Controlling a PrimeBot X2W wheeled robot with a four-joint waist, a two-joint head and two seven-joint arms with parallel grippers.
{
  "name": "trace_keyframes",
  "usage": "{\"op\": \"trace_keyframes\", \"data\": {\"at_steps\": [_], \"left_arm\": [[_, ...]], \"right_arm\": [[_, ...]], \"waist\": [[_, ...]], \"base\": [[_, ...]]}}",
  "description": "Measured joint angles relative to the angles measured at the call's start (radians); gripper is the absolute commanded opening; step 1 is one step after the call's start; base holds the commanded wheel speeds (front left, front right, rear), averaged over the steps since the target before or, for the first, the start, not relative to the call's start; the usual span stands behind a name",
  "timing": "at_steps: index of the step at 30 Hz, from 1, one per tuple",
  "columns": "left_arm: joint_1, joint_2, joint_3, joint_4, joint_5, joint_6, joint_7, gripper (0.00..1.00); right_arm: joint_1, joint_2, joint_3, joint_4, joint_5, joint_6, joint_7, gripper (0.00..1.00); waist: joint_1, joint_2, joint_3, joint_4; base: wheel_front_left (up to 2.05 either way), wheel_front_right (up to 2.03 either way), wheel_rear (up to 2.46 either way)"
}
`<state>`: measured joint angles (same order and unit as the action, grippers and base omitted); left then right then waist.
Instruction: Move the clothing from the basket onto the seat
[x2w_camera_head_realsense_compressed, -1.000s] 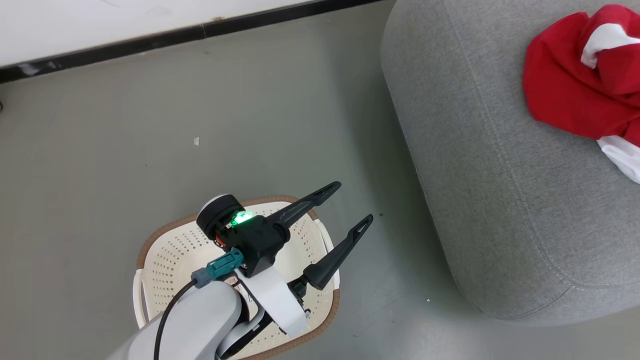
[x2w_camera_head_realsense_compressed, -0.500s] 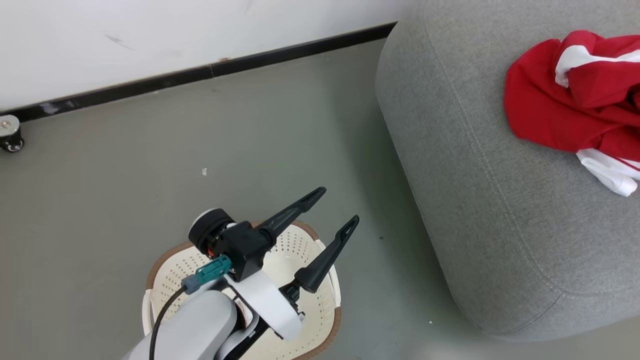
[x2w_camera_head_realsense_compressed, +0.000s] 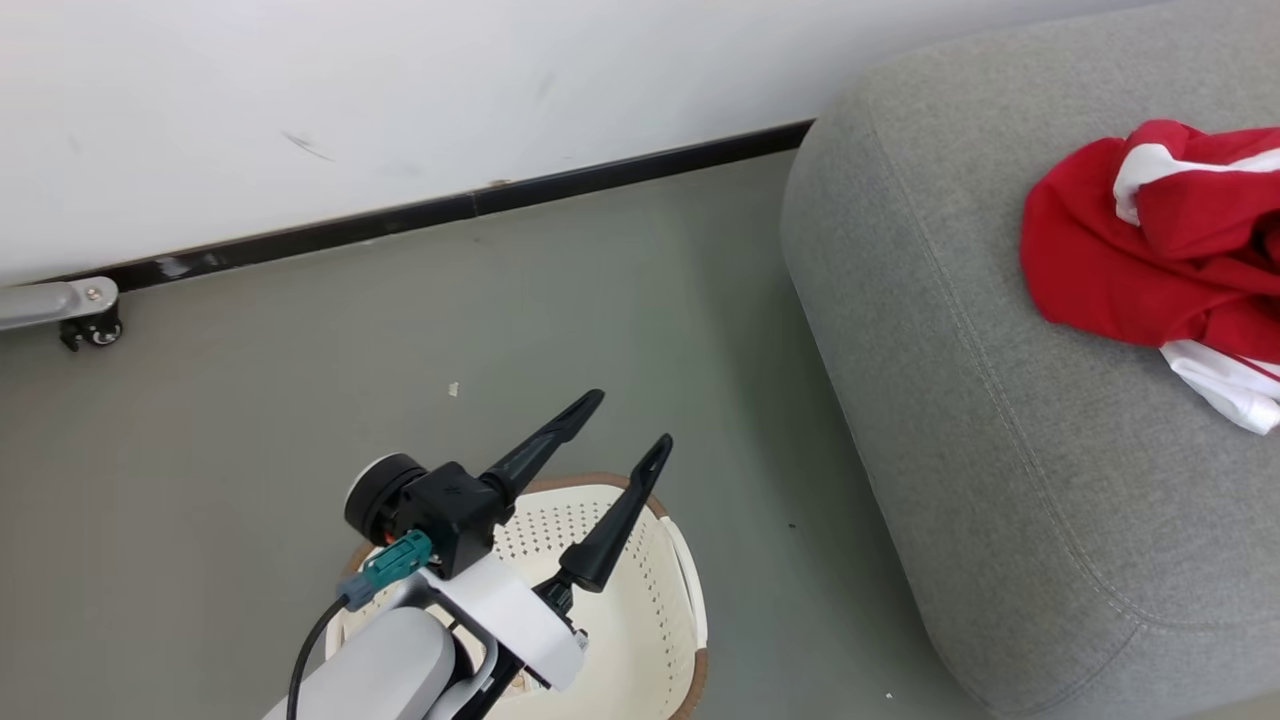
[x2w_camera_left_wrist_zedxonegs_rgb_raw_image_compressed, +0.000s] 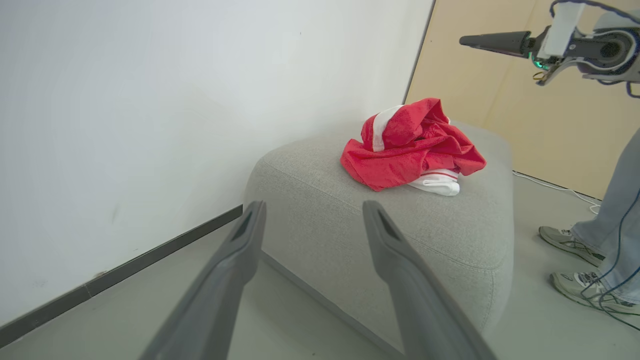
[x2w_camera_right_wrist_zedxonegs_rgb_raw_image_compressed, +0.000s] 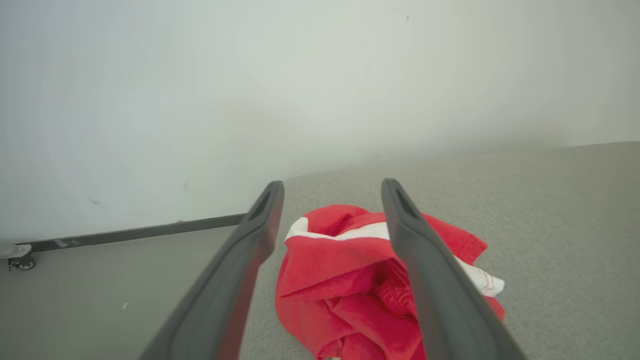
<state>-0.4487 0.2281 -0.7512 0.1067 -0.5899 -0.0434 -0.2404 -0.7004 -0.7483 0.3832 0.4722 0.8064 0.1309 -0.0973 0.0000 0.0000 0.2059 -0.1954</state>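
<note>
Judging by how things lie, the carrying looks done and what remains is a clean check and retreat. Nearest me, my left gripper (x2w_camera_head_realsense_compressed: 632, 418) hangs over the basket (x2w_camera_head_realsense_compressed: 650, 610), jaws spread wide with nothing between them. The perforated wall and bottom that I can see hold no cloth, but my own forearm (x2w_camera_head_realsense_compressed: 380, 670) hides the near part. I should swing that arm aside over the floor (x2w_camera_head_realsense_compressed: 300, 420) before trusting the basket is bare, lifting first so a finger does not catch the brown rim.

Farther on, the seat (x2w_camera_head_realsense_compressed: 1000, 480) stands just beside the basket. The clothing (x2w_camera_head_realsense_compressed: 1130, 260) lies bunched on its top, well in from the left edge and the rounded corners, with a white part poking out on the near side. It looks settled, with no fold hanging over an edge.

My right gripper (x2w_camera_right_wrist_zedxonegs_rgb_raw_image_compressed: 333, 184) hovers higher than that pile but back from it, jaws equally wide and empty. I would raise it straight up, not drag it sideways, since soft fabric snags easily on a fingertip. A person's shoes (x2w_camera_left_wrist_zedxonegs_rgb_raw_image_compressed: 570, 245) stand on the floor at the seat's far side, so any wide sweep should go toward the wall (x2w_camera_head_realsense_compressed: 400, 100).
</note>
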Motion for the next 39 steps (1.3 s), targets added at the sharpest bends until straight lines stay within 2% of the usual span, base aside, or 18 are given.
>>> {"op": "trace_keyframes", "data": {"at_steps": [10, 19, 26, 39], "left_arm": [[0.029, 0.017, 0.088, 0.006, -0.026, 0.043, -0.005, 1.0], [0.058, 0.027, 0.132, 0.012, -0.031, 0.067, -0.008, 1.0], [0.094, 0.028, 0.178, 0.016, -0.038, 0.087, -0.009, 1.0], [0.16, 0.023, 0.278, 0.012, -0.042, 0.112, -0.009, 1.0]], "right_arm": [[0.018, 0.008, 0.039, -0.068, -0.051, 0.0, -0.1, 1.0], [0.068, 0.041, 0.058, -0.111, -0.095, 0.0, -0.131, 1.0], [0.124, 0.066, 0.031, -0.138, -0.121, 0.0, -0.149, 1.0], [0.267, 0.183, -0.063, -0.171, -0.16, 0.0, -0.151, 1.0]], "waist": [[0.0, 0.0, -0.041, 0.055], [0.0, 0.0, -0.07, 0.103], [0.0, 0.0, -0.091, 0.142], [0.0, 0.0, -0.126, 0.204]], "base": [[0.0, 0.0, 0.0], [0.0, 0.0, 0.0], [0.0, 0.0, 0.0], [0.0, 0.0, 0.0]]}}
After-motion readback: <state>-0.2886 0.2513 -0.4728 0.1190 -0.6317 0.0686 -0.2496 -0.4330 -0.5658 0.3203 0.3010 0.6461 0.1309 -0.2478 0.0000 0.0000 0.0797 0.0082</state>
